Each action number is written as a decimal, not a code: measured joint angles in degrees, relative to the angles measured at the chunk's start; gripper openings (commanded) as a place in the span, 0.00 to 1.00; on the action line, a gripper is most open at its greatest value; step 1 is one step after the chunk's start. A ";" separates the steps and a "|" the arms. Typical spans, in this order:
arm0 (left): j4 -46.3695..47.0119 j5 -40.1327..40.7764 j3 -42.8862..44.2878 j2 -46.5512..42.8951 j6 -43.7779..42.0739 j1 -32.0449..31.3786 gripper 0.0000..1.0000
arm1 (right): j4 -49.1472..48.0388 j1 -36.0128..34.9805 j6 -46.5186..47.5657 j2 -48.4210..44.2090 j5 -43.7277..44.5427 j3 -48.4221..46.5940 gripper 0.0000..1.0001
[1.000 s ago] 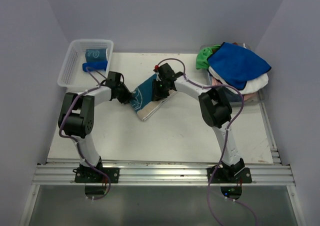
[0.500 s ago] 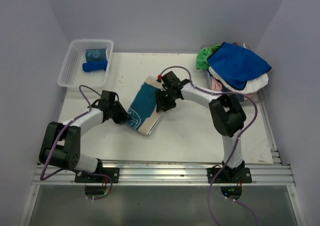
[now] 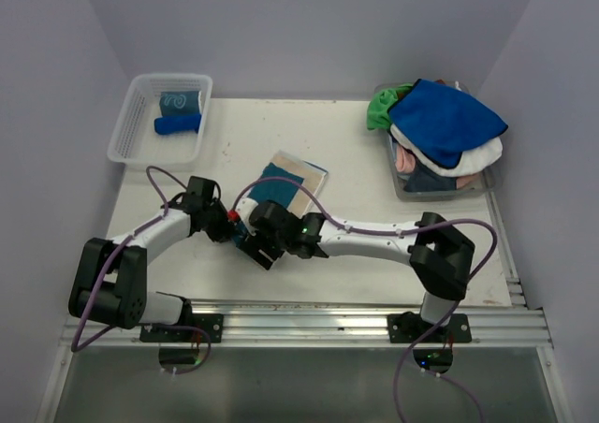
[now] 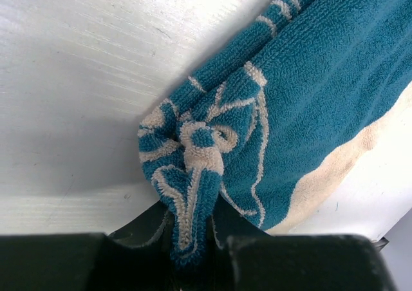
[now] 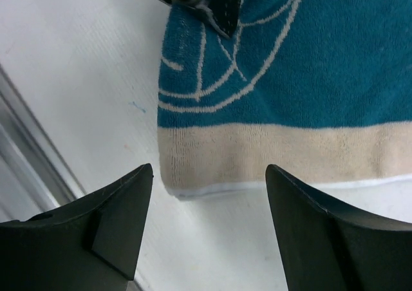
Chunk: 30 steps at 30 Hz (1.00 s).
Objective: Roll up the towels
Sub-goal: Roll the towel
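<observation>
Step assessment, overhead view: the teal towel point(image 3: 283, 182) lies flat on the table point(image 3: 374, 166), with its near end under both pincers. The left pincer point(image 3: 232, 229) is set at the near-left corner. The right pincer point(image 3: 255, 250) is placed just beside it, at the near edge. The start of a roll is judged to be in hand, with the edge being secured before it is turned over. Two finished rolls point(image 3: 178, 123) are seen in the basket point(image 3: 126, 140), well apart from both pincers. The unrolled pile point(image 3: 445, 123) lies far beyond the right pincer.

Left wrist view: the left pincer point(image 4: 192, 252) is clamped on a bunched corner of the teal towel point(image 4: 315, 78). The rest of the cloth is spread ahead and to the right of the grip.

Right wrist view: the right pincer point(image 5: 209, 236) is held wide apart, with nothing between its jaws. The beige hem point(image 5: 270, 152) lies just ahead of the fingertips point(image 5: 112, 230), apart from them.

Next move: the right pincer is to be lowered over the hem and closed level with the left grip. An uneven hold is expected to skew the roll.
</observation>
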<state>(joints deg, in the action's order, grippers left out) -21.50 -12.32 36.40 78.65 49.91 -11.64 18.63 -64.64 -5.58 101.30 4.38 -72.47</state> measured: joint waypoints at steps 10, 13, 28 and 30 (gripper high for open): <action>-0.07 0.24 -0.63 -0.09 0.02 0.00 0.08 | -10.62 -7.06 8.87 8.52 12.79 1.03 0.75; -0.11 0.28 -0.63 -0.15 0.04 0.00 0.08 | -12.46 -7.69 10.25 10.27 14.47 1.03 0.74; -0.57 0.61 -0.63 -0.26 0.09 0.07 0.09 | -17.92 -8.59 11.26 12.46 19.12 2.05 0.19; -0.74 0.70 -0.63 -0.28 0.09 0.11 0.16 | -18.53 -8.59 11.15 12.44 19.17 2.40 0.06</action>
<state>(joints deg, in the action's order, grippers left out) -22.24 -11.62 35.77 78.37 50.00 -11.53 0.10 -73.23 5.56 113.73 23.55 -70.06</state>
